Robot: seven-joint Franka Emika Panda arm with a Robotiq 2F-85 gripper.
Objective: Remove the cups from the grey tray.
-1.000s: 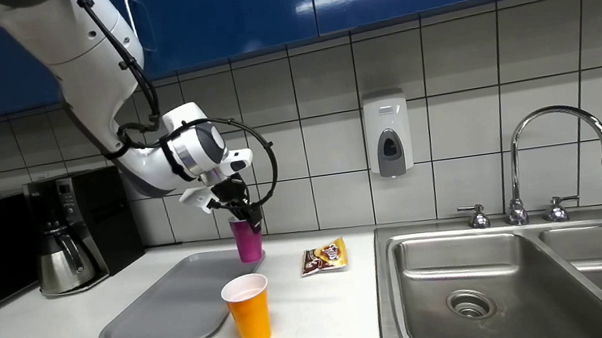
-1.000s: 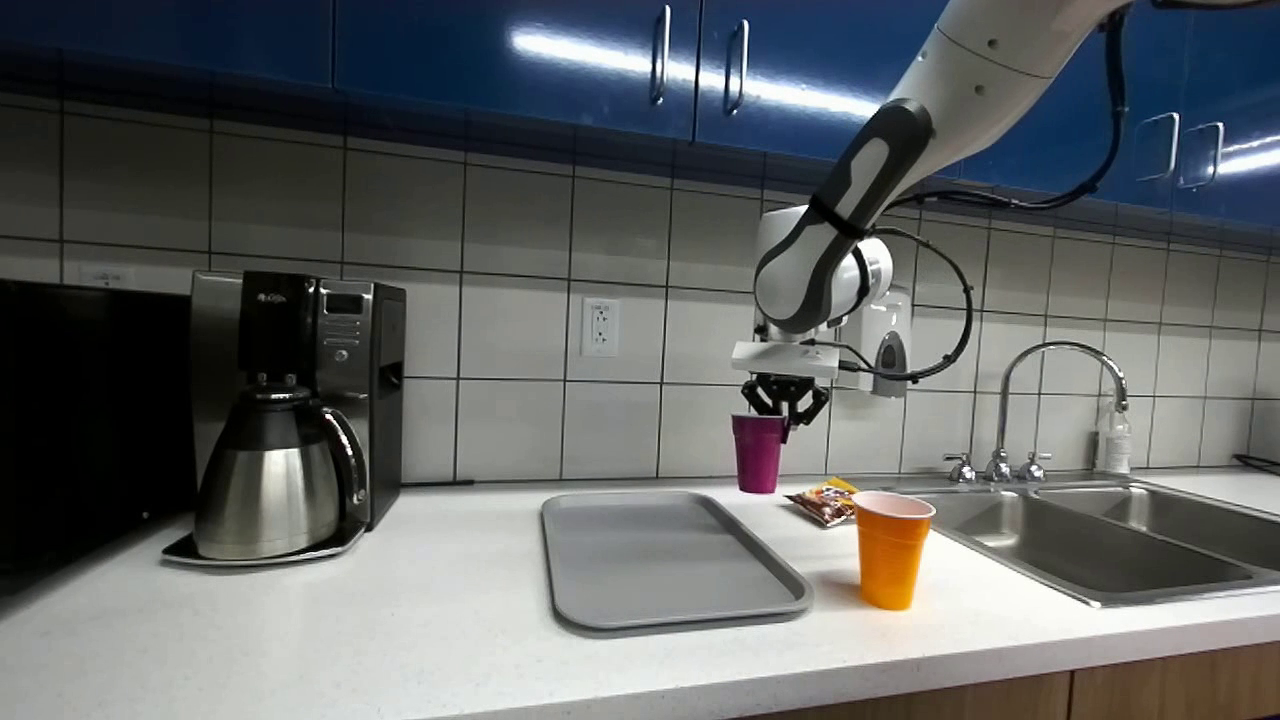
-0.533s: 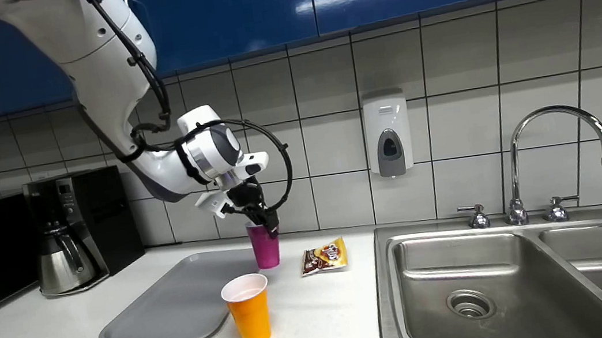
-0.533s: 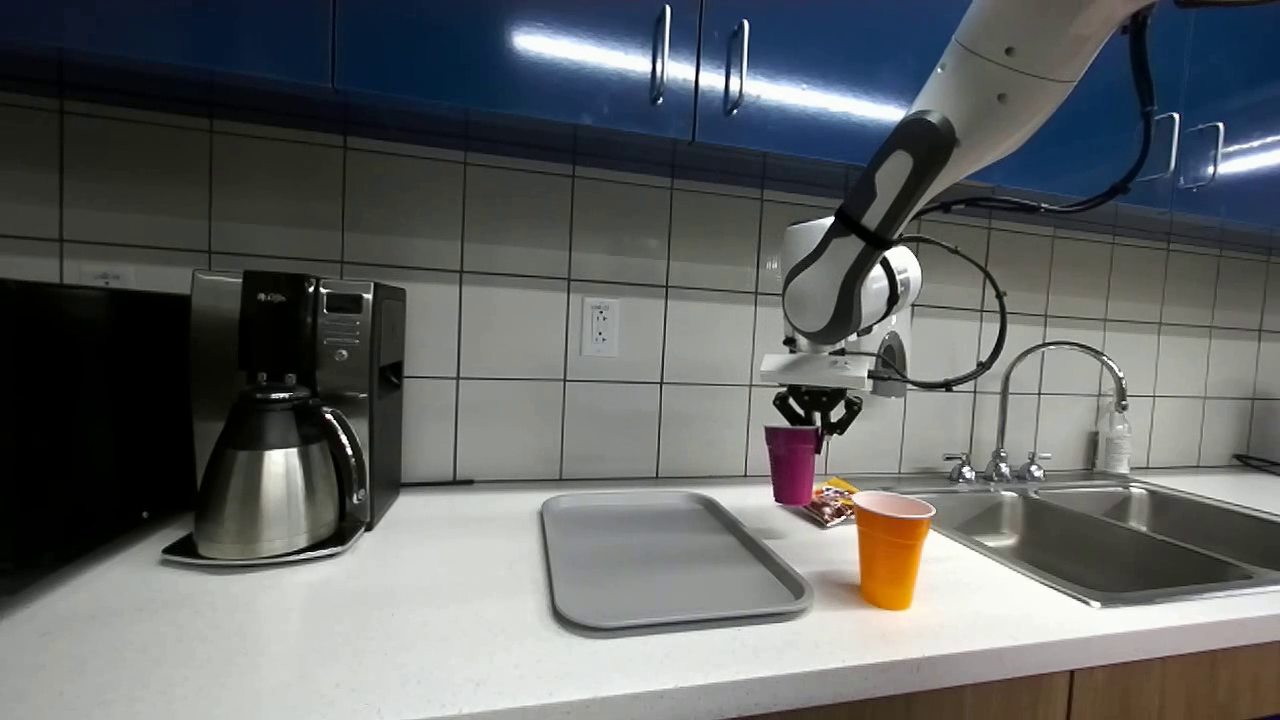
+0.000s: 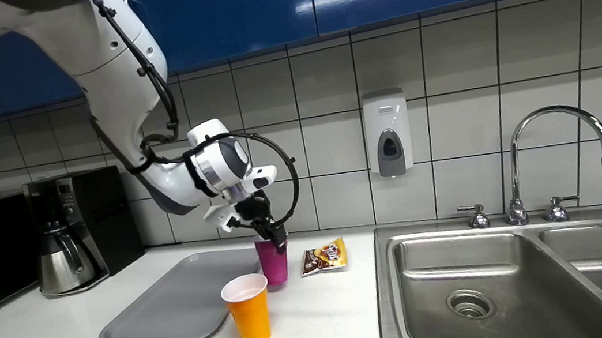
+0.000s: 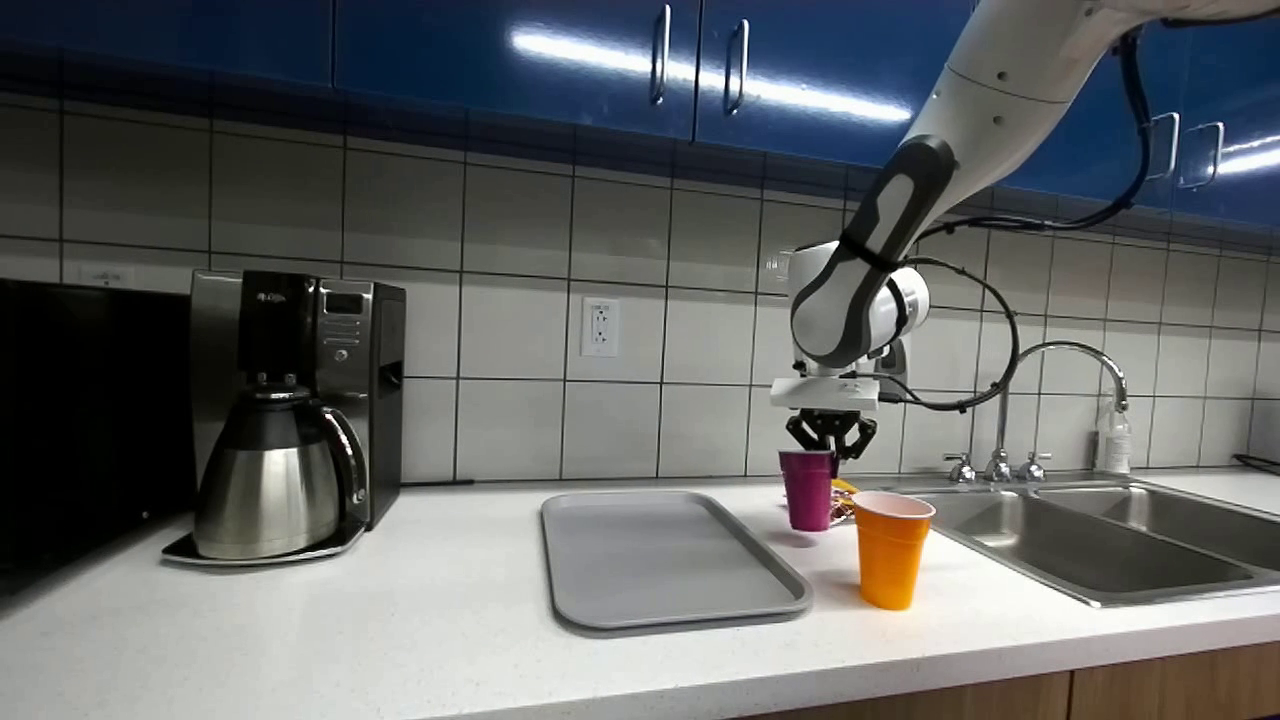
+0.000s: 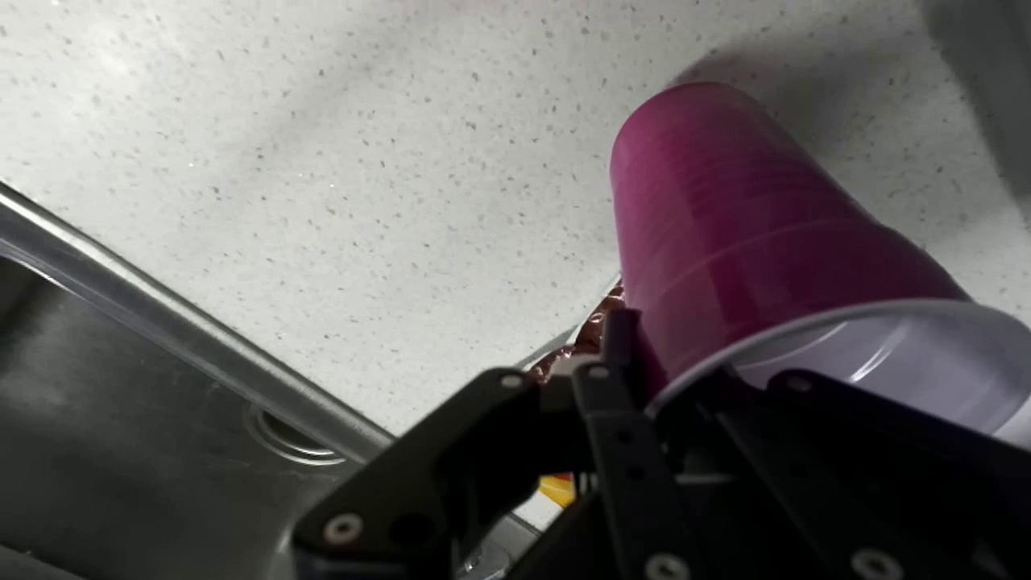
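The magenta-purple cup [image 5: 274, 267] hangs upright, slightly tilted, just above the counter between the grey tray [image 5: 173, 302] and the snack packet. It also shows in an exterior view [image 6: 806, 500] and fills the right of the wrist view [image 7: 741, 217]. My gripper [image 6: 833, 462] is shut on its rim and wall, with one finger outside and one inside the cup [image 7: 668, 362]. The orange cup [image 5: 251, 315] stands upright on the counter beside the tray [image 6: 660, 560], nearer the front edge; it also shows in an exterior view [image 6: 890, 555]. No cup is on the tray.
A yellow-brown snack packet [image 5: 324, 257] lies behind the purple cup, partly hidden in an exterior view [image 6: 845, 490]. The steel sink [image 5: 387, 297] with a faucet [image 5: 515, 164] is to the right. A coffee maker with a steel pot [image 6: 270, 490] stands left of the tray.
My gripper has moved right, away from the tray, and then down, carrying the purple cup lower over the counter. The orange cup and the tray have not moved.
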